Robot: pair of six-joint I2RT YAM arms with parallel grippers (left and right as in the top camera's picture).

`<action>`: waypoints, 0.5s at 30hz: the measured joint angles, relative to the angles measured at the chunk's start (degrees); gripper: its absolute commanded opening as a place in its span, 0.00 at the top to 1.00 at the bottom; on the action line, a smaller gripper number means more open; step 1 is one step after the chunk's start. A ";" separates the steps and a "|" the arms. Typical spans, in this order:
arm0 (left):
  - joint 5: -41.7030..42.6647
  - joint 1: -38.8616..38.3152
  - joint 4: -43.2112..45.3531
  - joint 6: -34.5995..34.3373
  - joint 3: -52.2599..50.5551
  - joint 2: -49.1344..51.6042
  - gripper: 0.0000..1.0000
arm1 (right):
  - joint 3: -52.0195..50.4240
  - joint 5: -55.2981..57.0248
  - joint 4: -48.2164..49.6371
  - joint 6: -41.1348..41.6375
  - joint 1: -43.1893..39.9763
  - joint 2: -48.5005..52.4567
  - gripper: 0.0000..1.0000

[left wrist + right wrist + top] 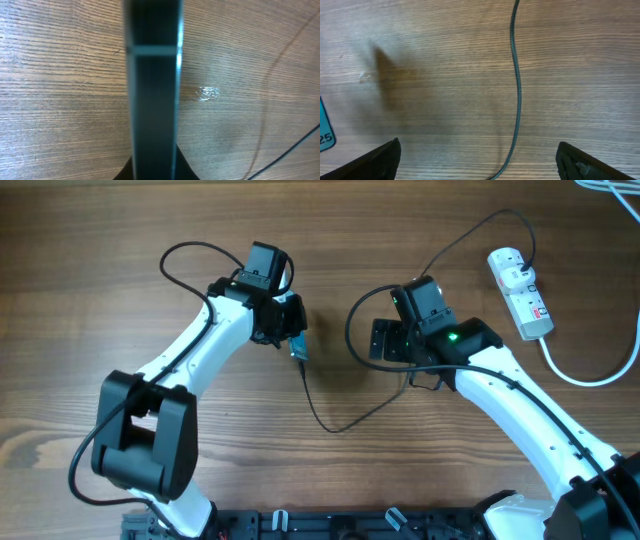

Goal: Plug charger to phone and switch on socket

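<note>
Left end effector [288,328] clamps phone [299,348] on edge, with the cable already plugged in. Right end effector [477,150] is open above charger cable [516,85].

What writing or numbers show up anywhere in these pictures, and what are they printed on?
"25": on the blue corner of the phone, at the left edge of the right wrist view; anything before it is cut off by the picture's edge.
Power strip: small red and dark marks, too small to read in the overhead view.
Nothing else is readable; the left wrist view shows only a dark, blurred edge with no text on it.
</note>
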 measured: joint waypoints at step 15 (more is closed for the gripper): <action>-5.33 -0.22 1.27 -0.04 0.00 5.90 0.96 | -6.64 1.64 0.57 0.00 0.00 0.00 0.00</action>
